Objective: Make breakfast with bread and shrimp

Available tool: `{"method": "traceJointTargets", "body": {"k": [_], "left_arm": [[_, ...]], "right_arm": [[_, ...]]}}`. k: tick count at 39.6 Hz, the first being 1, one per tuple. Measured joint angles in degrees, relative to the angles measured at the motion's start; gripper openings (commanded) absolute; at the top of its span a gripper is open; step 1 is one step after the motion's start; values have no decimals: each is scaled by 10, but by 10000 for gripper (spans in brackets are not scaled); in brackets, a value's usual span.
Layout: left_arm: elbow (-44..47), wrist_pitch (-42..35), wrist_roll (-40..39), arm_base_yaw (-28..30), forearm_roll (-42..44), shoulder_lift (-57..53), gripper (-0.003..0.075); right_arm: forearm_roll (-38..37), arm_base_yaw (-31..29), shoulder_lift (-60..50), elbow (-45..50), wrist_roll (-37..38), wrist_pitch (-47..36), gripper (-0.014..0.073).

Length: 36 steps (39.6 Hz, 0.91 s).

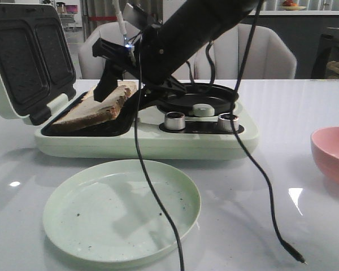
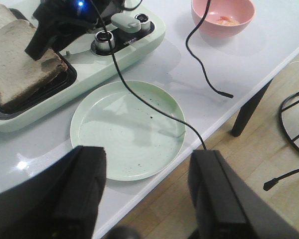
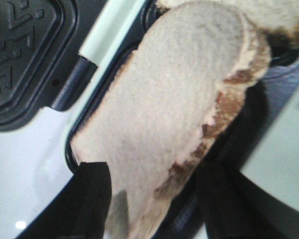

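Two bread slices lie in the open sandwich maker (image 1: 147, 144). The front slice (image 1: 93, 110) is tilted, and the other (image 1: 127, 87) lies behind it. My right gripper (image 1: 110, 84) is open, its fingers straddling a corner of the front slice (image 3: 174, 99) with a dark gap at one finger. The second slice (image 3: 269, 15) shows beyond. My left gripper (image 2: 147, 199) is open and empty above the table's front edge. From it I see both slices (image 2: 20, 64) and the right gripper (image 2: 45, 42). The shrimp (image 2: 224, 20) lies in the pink bowl (image 2: 209, 27).
A pale green plate (image 1: 121, 212) sits in front of the sandwich maker, with a few dark crumbs on it. The maker's lid (image 1: 22, 62) stands open at the left. The pink bowl (image 1: 333, 152) is at the right edge. A loose black cable (image 1: 265, 186) hangs across the table. Chairs stand behind.
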Motion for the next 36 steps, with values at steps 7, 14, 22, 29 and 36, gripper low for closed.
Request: {"method": "traceJointTargets", "body": {"k": [7,14,22,29,36], "left_arm": [[0,1,0,0,0,0,436],[0,2,0,0,15,0,436],[0,2,0,0,19,0,436],[0,1,0,0,20,0,436],[0,0,0,0,20,0,436]], "right_arm": [[-165,0,-70,-2,107,47,486],[-281,0,-158,13,151,113,486],[-372,0,-283,119,188,127,486],[-437,0,-406,245,226,128,486],[-461,0,-531,352,235,128,486]]}}
